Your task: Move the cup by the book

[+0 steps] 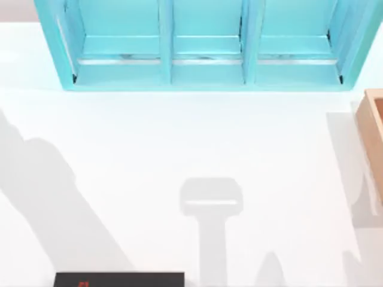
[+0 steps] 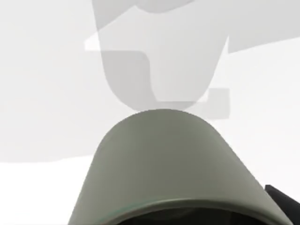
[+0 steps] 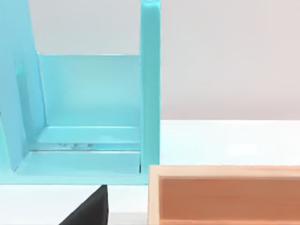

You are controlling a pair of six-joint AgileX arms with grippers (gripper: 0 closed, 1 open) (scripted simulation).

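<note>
The cup sits close under my left wrist camera: a grey-green rounded body, its rim toward the lens, with white table behind it and soft grey shadows across that surface. A small dark piece pokes in at the edge of that view beside the cup; I cannot tell what it is, and I cannot tell whether my left tool is wide, narrow or gripping the cup.

The book lies flat at the near edge of the top view, left of centre, a black slab with a small red mark on its cover, cut off by the frame. Around its far and right sides the table is bare white, crossed by grey shadows, one a rectangular shape near the middle.

Along the far edge stands a turquoise shelf with three open compartments side by side. At the right edge a tan wooden box reaches in, well apart from the book.

My right wrist camera looks across the open top of the wooden box to one end compartment of the shelf, just beyond it. A dark wedge shows low beside the box. I cannot tell the state of my right tool.
</note>
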